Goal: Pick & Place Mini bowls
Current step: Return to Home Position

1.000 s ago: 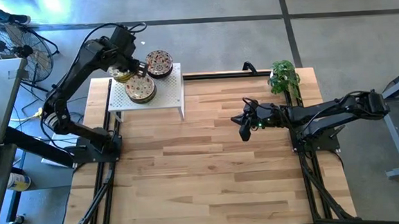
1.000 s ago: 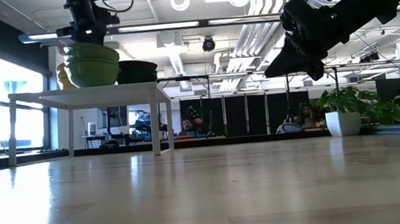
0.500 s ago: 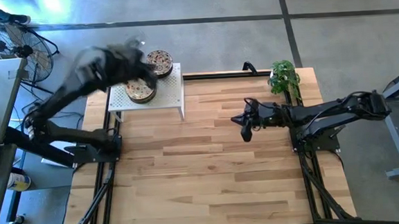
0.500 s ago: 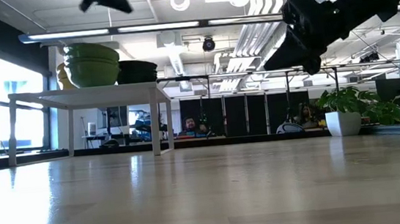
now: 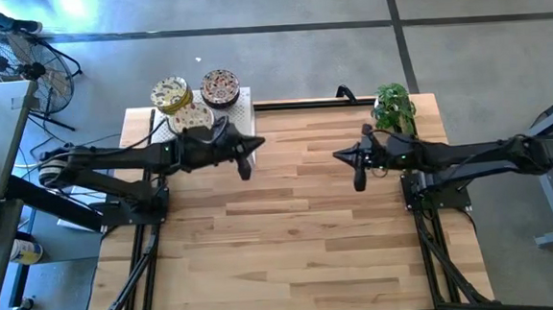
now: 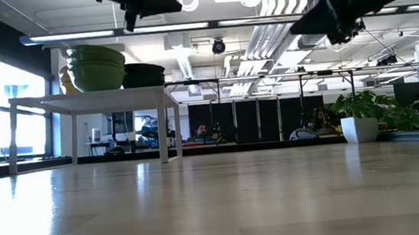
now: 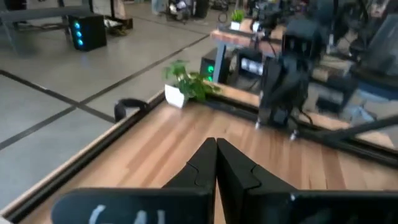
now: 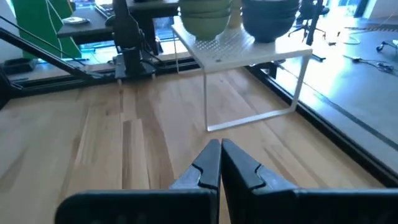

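Seen from above, the bowls (image 5: 220, 85) have busy floral insides: one is mostly yellow and cream, and its neighbour is redder with dark specks. A third is half hidden under the left arm and hard to read. From the side their outsides are plain: one stack green, one near-black, and a sliver of yellow behind. The rack (image 5: 241, 117) is white, dotted with small holes. The desk (image 5: 301, 240) is pale wood in planks of mixed tan, framed in black. The left gripper (image 5: 245, 168) and right gripper (image 5: 359, 177) are black. The plant (image 6: 363, 106) is green, in a white pot (image 6: 359, 129). The floor (image 5: 299, 48) is grey.
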